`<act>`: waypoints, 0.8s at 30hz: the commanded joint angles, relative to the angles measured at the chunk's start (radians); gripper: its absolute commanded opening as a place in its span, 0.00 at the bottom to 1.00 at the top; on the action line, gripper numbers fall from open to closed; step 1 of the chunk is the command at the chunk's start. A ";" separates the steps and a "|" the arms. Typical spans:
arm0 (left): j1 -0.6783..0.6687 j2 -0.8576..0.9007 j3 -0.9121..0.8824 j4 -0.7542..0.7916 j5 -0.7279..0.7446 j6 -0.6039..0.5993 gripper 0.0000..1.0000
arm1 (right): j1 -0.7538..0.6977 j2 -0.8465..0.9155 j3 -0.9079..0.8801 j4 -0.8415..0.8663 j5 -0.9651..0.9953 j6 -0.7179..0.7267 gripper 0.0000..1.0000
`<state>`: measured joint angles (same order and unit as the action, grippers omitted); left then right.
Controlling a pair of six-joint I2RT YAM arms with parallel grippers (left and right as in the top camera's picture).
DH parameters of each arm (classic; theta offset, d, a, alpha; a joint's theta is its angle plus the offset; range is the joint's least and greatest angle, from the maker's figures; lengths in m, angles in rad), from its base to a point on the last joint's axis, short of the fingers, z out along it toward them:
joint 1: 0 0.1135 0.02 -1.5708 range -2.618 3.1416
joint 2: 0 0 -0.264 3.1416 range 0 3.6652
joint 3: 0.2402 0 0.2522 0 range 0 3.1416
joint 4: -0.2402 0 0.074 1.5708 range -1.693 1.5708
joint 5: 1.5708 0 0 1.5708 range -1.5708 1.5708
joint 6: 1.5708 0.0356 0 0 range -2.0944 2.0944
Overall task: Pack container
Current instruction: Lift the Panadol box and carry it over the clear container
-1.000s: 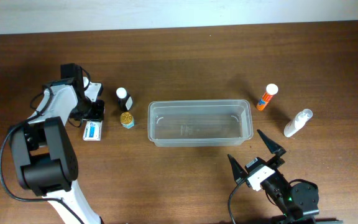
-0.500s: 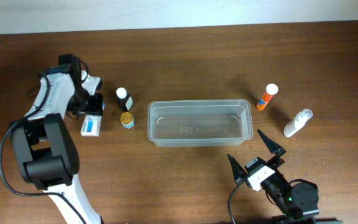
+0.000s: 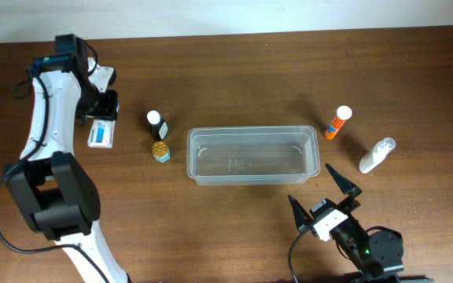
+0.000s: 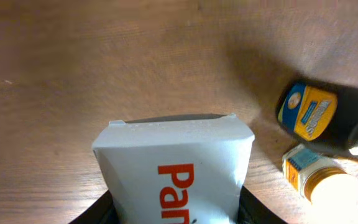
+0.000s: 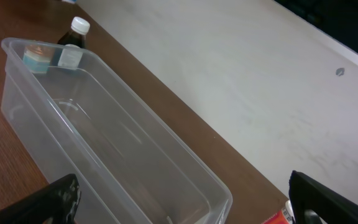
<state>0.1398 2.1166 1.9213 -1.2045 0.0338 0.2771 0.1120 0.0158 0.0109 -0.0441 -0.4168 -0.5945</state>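
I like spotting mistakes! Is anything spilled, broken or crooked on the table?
Nothing stands out. The container sits level and empty, with no spill around it. The dark bottle and the little jar stand upright beside it. The left hand holds a white box squarely.

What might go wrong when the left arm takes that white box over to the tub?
The dark bottle and small jar stand between the white box and the container; a low pass may topple them. The left gripper holds the box by one end, so it could tilt.
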 commanded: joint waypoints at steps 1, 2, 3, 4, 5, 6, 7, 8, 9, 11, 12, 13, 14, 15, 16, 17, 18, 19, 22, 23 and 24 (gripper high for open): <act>-0.010 -0.084 0.049 0.004 0.005 0.010 0.43 | -0.008 -0.010 -0.005 -0.005 0.006 0.007 0.98; -0.014 -0.099 0.055 0.008 0.005 0.014 0.43 | -0.008 -0.010 -0.005 -0.005 0.006 0.007 0.98; -0.020 -0.112 0.058 0.012 0.005 0.018 0.43 | -0.008 -0.010 -0.005 -0.005 0.006 0.007 0.98; -0.027 -0.130 0.060 0.019 0.007 0.029 0.43 | -0.008 -0.010 -0.005 -0.005 0.006 0.007 0.98; -0.037 -0.148 0.060 0.024 0.008 0.038 0.43 | -0.008 -0.010 -0.005 -0.005 0.006 0.007 0.98; -0.054 -0.172 0.060 0.030 0.008 0.055 0.43 | -0.008 -0.010 -0.005 -0.005 0.006 0.007 0.98; -0.066 -0.185 0.060 0.032 0.008 0.066 0.43 | -0.008 -0.010 -0.005 -0.005 0.006 0.007 0.98; -0.079 -0.197 0.060 0.033 0.008 0.078 0.43 | -0.008 -0.010 -0.005 -0.005 0.006 0.007 0.98; -0.094 -0.209 0.060 0.034 0.008 0.089 0.43 | -0.008 -0.010 -0.005 -0.005 0.006 0.007 0.98; -0.126 -0.229 0.060 0.037 0.008 0.111 0.43 | -0.008 -0.010 -0.005 -0.005 0.006 0.007 0.98; -0.148 -0.237 0.060 0.041 0.008 0.120 0.43 | -0.008 -0.010 -0.005 -0.005 0.006 0.007 0.98; -0.163 -0.243 0.060 0.042 0.008 0.122 0.43 | -0.008 -0.010 -0.005 -0.005 0.006 0.007 0.98; -0.185 -0.247 0.060 0.042 0.009 0.128 0.43 | -0.008 -0.010 -0.005 -0.005 0.006 0.007 0.98; -0.206 -0.249 0.060 0.041 0.016 0.140 0.43 | -0.008 -0.010 -0.005 -0.005 0.006 0.007 0.98; -0.227 -0.251 0.060 0.040 0.024 0.146 0.42 | -0.008 -0.010 -0.005 -0.005 0.006 0.007 0.98; -0.252 -0.251 0.060 0.037 0.033 0.154 0.43 | -0.008 -0.010 -0.005 -0.005 0.006 0.007 0.98; -0.275 -0.251 0.060 0.032 0.048 0.167 0.42 | -0.008 -0.010 -0.005 -0.005 0.006 0.007 0.98; -0.298 -0.251 0.060 0.029 0.063 0.178 0.43 | -0.008 -0.010 -0.005 -0.005 0.006 0.007 0.98; -0.366 -0.251 0.060 0.022 0.110 0.232 0.42 | -0.008 -0.010 -0.005 -0.005 0.006 0.007 0.98; -0.390 -0.251 0.060 0.016 0.121 0.257 0.42 | -0.008 -0.010 -0.005 -0.005 0.006 0.007 0.98; -0.414 -0.251 0.060 0.008 0.134 0.288 0.42 | -0.008 -0.010 -0.005 -0.005 0.006 0.007 0.98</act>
<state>-0.2165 1.8847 1.9675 -1.1828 0.0944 0.4572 0.1120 0.0158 0.0109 -0.0441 -0.4168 -0.5949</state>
